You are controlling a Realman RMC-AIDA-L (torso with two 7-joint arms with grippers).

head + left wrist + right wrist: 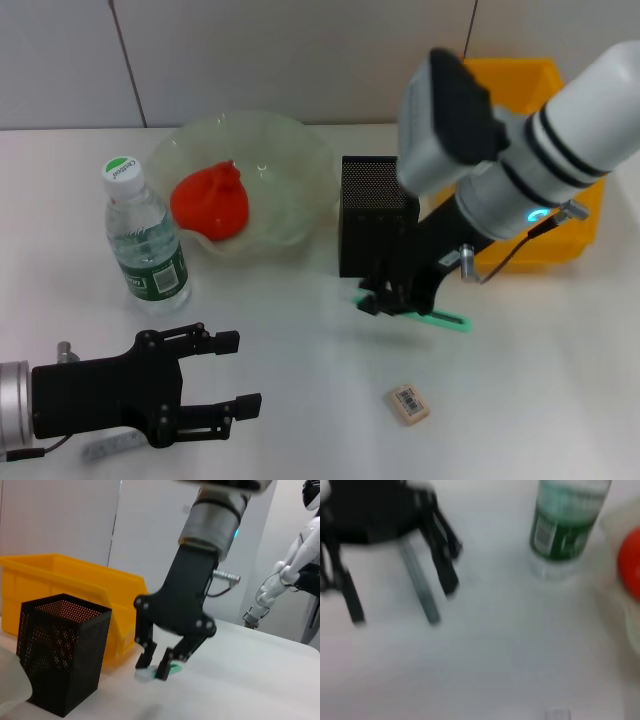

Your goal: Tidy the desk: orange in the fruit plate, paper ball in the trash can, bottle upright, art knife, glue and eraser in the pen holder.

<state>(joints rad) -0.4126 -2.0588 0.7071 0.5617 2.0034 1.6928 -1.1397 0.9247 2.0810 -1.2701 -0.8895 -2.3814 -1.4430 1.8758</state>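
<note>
My right gripper (pixel 385 298) is beside the black mesh pen holder (pixel 378 215), shut on one end of the green art knife (pixel 440 320). In the left wrist view, the right gripper (pixel 154 669) holds the knife (pixel 175 669) a little above the table. The eraser (pixel 410 403) lies on the table nearer to me. My left gripper (pixel 248 373) is open and empty at the front left, over a grey glue stick (pixel 110 445). The bottle (pixel 145 245) stands upright. The orange (pixel 210 200) lies in the glass fruit plate (pixel 300 160). No paper ball is in view.
The yellow trash bin (pixel 540 90) stands behind the pen holder at the back right; it also shows in the left wrist view (pixel 60 580). The right wrist view shows the bottle (pixel 565 525), the glue stick (pixel 422 592) and the orange (pixel 631 562).
</note>
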